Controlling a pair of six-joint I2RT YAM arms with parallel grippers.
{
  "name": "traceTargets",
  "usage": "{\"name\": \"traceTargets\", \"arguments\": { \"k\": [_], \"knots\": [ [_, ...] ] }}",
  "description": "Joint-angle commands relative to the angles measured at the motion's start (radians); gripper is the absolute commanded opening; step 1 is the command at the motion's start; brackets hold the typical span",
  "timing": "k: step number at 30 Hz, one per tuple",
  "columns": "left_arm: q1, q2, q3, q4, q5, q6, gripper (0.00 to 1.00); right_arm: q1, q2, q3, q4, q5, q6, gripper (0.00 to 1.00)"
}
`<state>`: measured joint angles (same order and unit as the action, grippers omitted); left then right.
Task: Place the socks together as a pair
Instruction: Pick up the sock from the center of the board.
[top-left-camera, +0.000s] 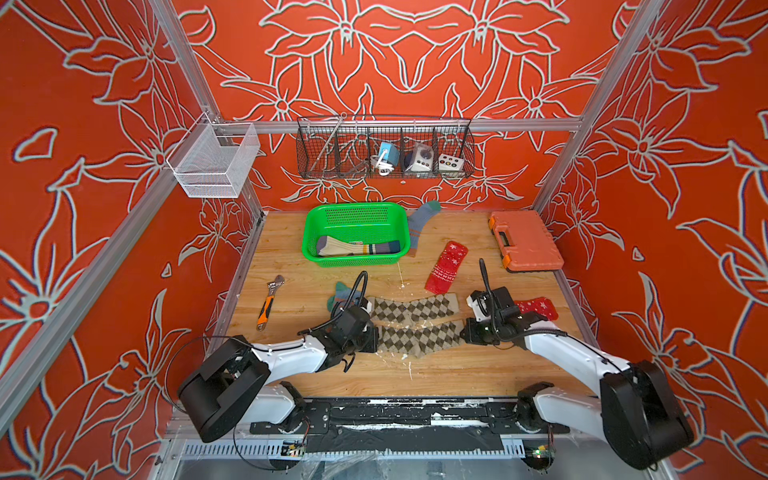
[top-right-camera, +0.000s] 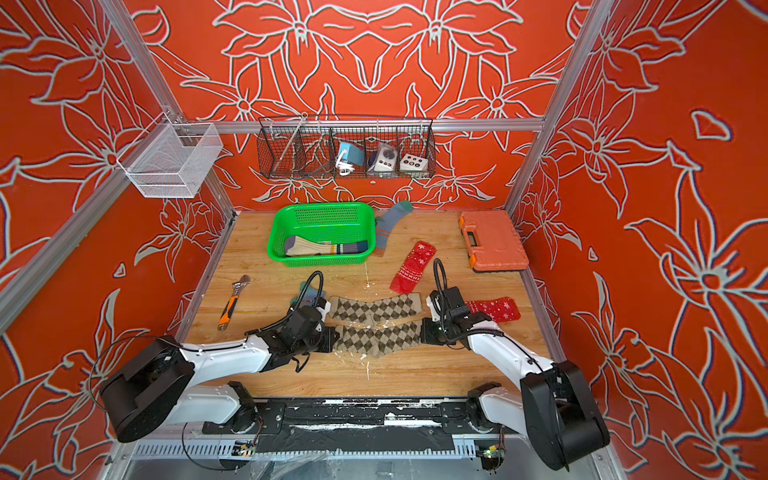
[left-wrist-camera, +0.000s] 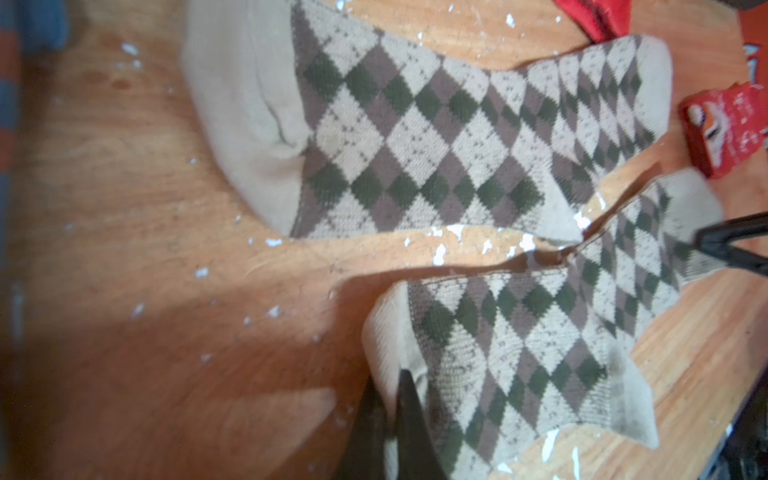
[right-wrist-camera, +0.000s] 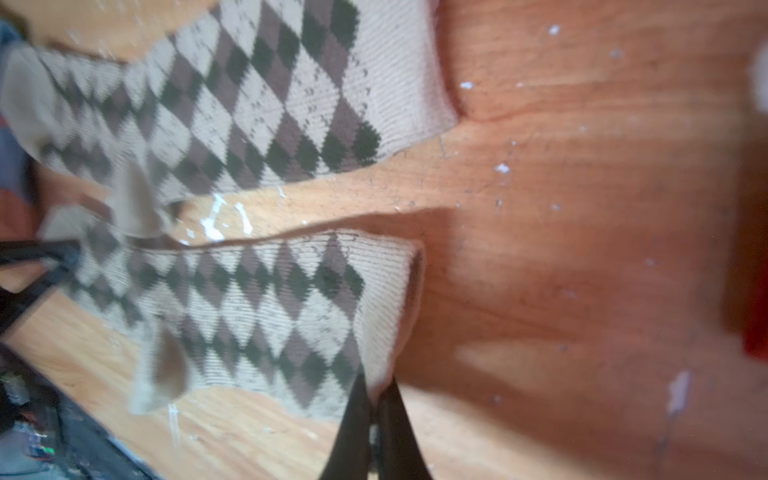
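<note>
Two olive-tan argyle socks lie side by side mid-table. The far argyle sock (top-left-camera: 413, 309) (left-wrist-camera: 415, 137) lies flat and free. The near argyle sock (top-left-camera: 419, 338) (top-right-camera: 376, 338) (left-wrist-camera: 519, 353) (right-wrist-camera: 270, 307) is pinched at both ends. My left gripper (top-left-camera: 376, 338) (left-wrist-camera: 388, 382) is shut on its left end. My right gripper (top-left-camera: 463, 332) (right-wrist-camera: 376, 390) is shut on its ribbed cuff. A red snowflake sock (top-left-camera: 446, 268) lies behind, and another red one (top-left-camera: 538, 307) is beside the right arm. One blue sock (top-left-camera: 422, 220) leans at the basket, another (top-left-camera: 343, 293) peeks from behind the left wrist.
A green basket (top-left-camera: 311, 232) at the back holds beige striped socks (top-left-camera: 357, 247). An orange tool case (top-left-camera: 525, 241) sits back right. A wrench (top-left-camera: 268, 301) lies at the left. A black wire rack (top-left-camera: 384, 147) and a white mesh basket (top-left-camera: 214, 160) hang above.
</note>
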<state>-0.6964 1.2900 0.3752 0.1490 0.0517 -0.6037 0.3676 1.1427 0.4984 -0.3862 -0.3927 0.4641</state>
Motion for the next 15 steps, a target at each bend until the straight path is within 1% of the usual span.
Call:
{"name": "traceTargets", "arguments": {
  "k": [1,5,9,12,15],
  "knots": [
    [-0.014,-0.093,0.022,-0.154,-0.072,-0.007,0.00,0.007,-0.088,0.042,-0.079,-0.019,-0.002,0.00],
    [-0.014,-0.244,0.081,-0.247,-0.106,-0.014,0.00,0.007,-0.164,0.149,-0.187,-0.010,-0.022,0.00],
    [-0.013,-0.341,0.177,-0.289,-0.151,-0.013,0.00,0.005,-0.149,0.287,-0.262,0.014,-0.069,0.00],
    [-0.003,-0.331,0.261,-0.292,-0.196,0.020,0.00,0.004,-0.101,0.368,-0.251,0.009,-0.082,0.00],
    [0.031,-0.240,0.356,-0.307,-0.217,0.068,0.00,0.002,-0.024,0.432,-0.208,-0.019,-0.086,0.00]
  ]
}}
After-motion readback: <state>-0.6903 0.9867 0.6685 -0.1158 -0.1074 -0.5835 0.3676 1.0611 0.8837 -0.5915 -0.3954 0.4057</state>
